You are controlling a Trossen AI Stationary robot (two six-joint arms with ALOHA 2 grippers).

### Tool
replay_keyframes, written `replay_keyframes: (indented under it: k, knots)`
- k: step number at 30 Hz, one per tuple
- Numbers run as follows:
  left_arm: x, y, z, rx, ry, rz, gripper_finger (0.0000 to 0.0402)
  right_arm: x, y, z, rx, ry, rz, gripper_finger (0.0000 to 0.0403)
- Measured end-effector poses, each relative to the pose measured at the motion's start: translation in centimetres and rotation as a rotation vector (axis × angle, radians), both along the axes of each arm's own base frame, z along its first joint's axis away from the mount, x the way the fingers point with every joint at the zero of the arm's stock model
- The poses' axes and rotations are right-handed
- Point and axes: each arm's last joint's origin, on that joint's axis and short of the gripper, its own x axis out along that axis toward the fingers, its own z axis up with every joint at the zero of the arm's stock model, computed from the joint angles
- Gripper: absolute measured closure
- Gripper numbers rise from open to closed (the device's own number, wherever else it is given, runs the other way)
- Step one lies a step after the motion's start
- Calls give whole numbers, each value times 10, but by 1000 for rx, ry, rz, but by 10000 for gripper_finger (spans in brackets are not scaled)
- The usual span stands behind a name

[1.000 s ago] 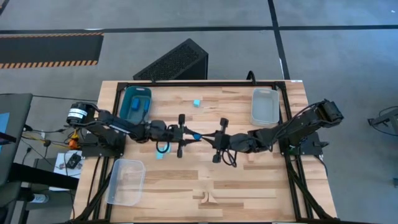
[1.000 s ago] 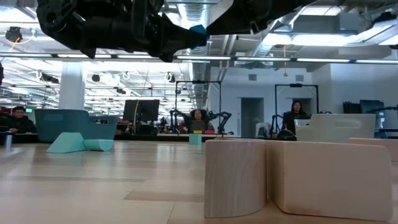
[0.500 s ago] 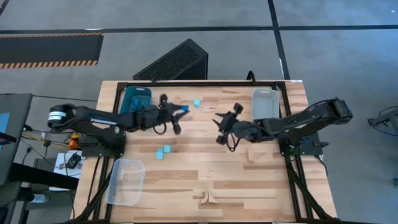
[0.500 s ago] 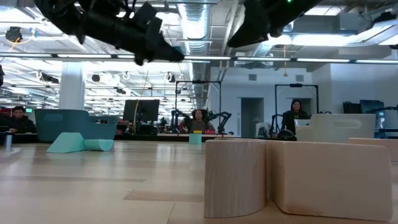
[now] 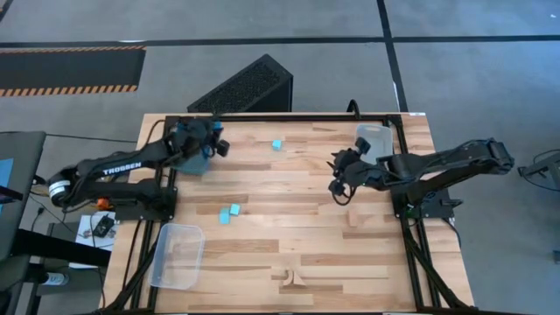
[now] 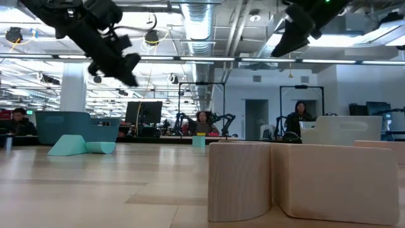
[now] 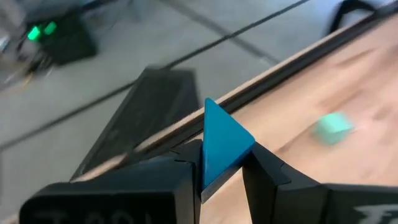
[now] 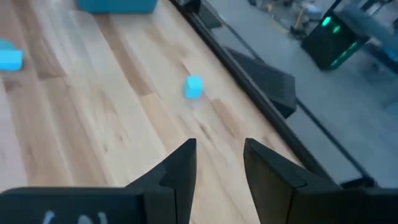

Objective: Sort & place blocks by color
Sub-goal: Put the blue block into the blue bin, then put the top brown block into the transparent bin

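My left gripper (image 7: 221, 163) is shut on a dark blue wedge-shaped block (image 7: 219, 140). In the high view it (image 5: 215, 147) hangs above the far-right corner of the teal tray (image 5: 185, 133) at the far left. My right gripper (image 8: 219, 152) is open and empty, raised over the table right of centre (image 5: 336, 178), beside the clear tray (image 5: 374, 150). A turquoise cube (image 5: 276, 144) rests on the far part of the table, also in the right wrist view (image 8: 193, 87). Two turquoise blocks (image 5: 229, 213) lie left of centre. Pale wood blocks (image 6: 304, 180) stand by the near edge. My left gripper pinches the dark blue block between its two fingers (image 7: 264, 171), on its flat sides at the lower part (image 7: 214, 174). The pointed end sticks out past the fingertips. The block is lifted clear of the table and the tray.
A second clear tray (image 5: 178, 255) sits at the near left corner. A black perforated box (image 5: 247, 86) stands on the floor behind the far edge. Another wood block (image 5: 354, 219) lies near the right arm's base. People sit in the room beyond (image 6: 302, 117).
The two grippers were close together over the table's middle with the blue block between them. They have drawn apart: my left gripper has carried the block toward the far left, over the teal tray. My right gripper has pulled back toward the right, empty.
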Motion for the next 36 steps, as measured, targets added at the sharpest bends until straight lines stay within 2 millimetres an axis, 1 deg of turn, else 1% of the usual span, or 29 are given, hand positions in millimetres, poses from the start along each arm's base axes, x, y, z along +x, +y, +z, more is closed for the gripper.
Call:
replay_keyframes:
  k: [4, 6, 10, 13, 16, 20, 22, 25, 28, 32, 36]
  knots:
    - [-14, 10, -8, -70, 60, 96, 345, -3, 0, -4, 35, 25, -32, 247]
    - [-21, 15, -11, -91, 86, 139, 345, 0, 0, -10, 46, 49, -38, 246]
    - [-37, 30, -13, -122, 100, 241, 345, 3, 0, -20, 89, 145, 18, 245]
    - [-52, 38, -20, -208, 124, 294, 344, 2, -3, -24, 122, 174, -4, 245]
    - [-59, 38, -32, -339, 116, 268, 338, 4, -4, -27, 134, 171, -35, 244]
    - [-59, 37, -47, -381, 127, 252, 322, 6, -5, -30, 118, 187, -33, 237]
    - [-58, 38, -50, -388, 142, 256, 315, 5, -7, -30, 115, 203, -33, 234]
    - [-57, 40, -54, -412, 147, 269, 306, 2, -8, -32, 149, 207, -80, 229]
    - [-56, 40, -58, -432, 157, 275, 297, -4, -4, -36, 195, 214, -127, 223]
    - [-51, 41, -59, -407, 157, 280, 282, -10, 3, -57, 215, 223, -141, 215]
    - [-46, 43, -54, -322, 144, 300, 253, -15, 3, -78, 257, 199, -169, 204]
